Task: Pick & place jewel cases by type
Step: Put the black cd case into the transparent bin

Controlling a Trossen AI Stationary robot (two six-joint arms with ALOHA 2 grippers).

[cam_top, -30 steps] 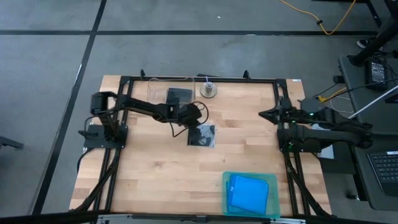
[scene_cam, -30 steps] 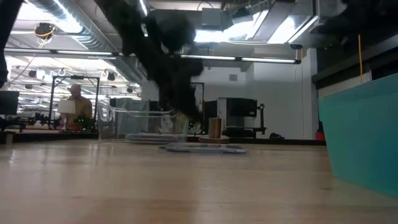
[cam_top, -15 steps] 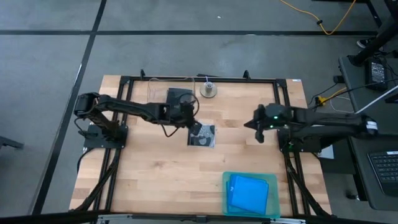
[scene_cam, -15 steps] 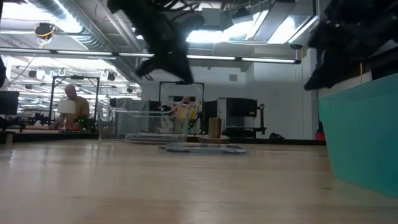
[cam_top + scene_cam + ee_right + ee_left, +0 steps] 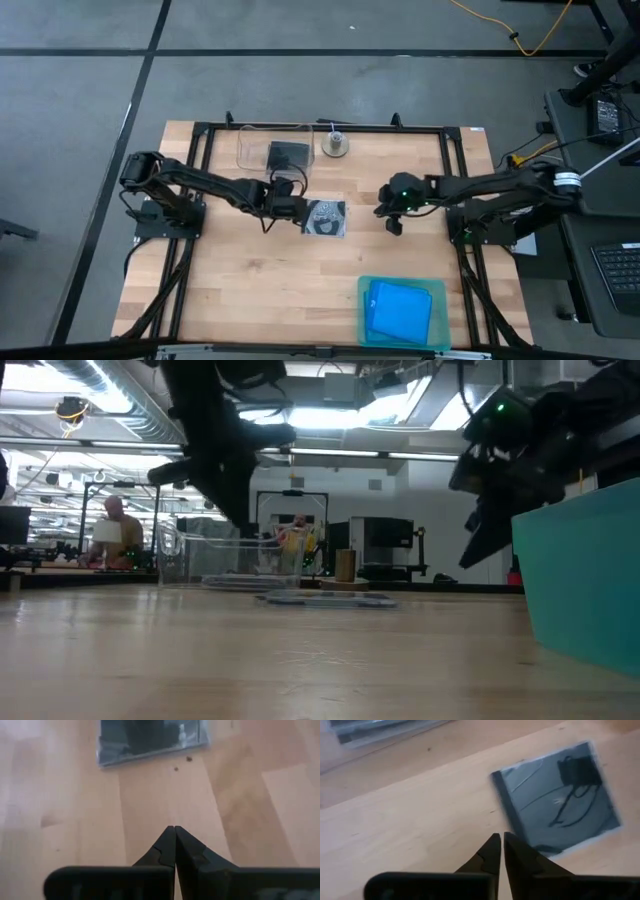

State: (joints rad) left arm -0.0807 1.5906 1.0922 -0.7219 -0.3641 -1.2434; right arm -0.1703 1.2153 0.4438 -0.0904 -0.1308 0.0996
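Left hand (image 5: 297,208) hangs over the bench (image 5: 250,290), fingers pinched almost together with nothing between them, and the grey case (image 5: 325,217) lies flat just beyond its tips, on the side toward the right arm. In the left wrist view that case (image 5: 559,799) sits askew to the hand (image 5: 500,846), one corner and its dark spine edge nearest the fingertips, bare wood all round its other sides. Right hand (image 5: 393,222) comes in from the opposite side, fingers (image 5: 165,847) closed tip to tip and empty, and the same case (image 5: 152,737) lies ahead of it with a strip of open bench between; its near edge runs a little tilted across the view. So the grey case lies between the two hands, touched by neither as far as the views show. Behind the left hand, toward the bench's far edge, the clear tub (image 5: 275,147) stands with a dark case (image 5: 288,154) inside, close to the black frame rail (image 5: 320,127); a small round thing (image 5: 337,144) stands beside the tub. Well away from both hands, at the near edge on the right arm's side, the teal tray (image 5: 436,290) holds the blue cases (image 5: 398,310), stacked slightly fanned. The low view shows both hands raised off the wood, and a wide bare stretch of bench lies open in the middle and on the left arm's near side.
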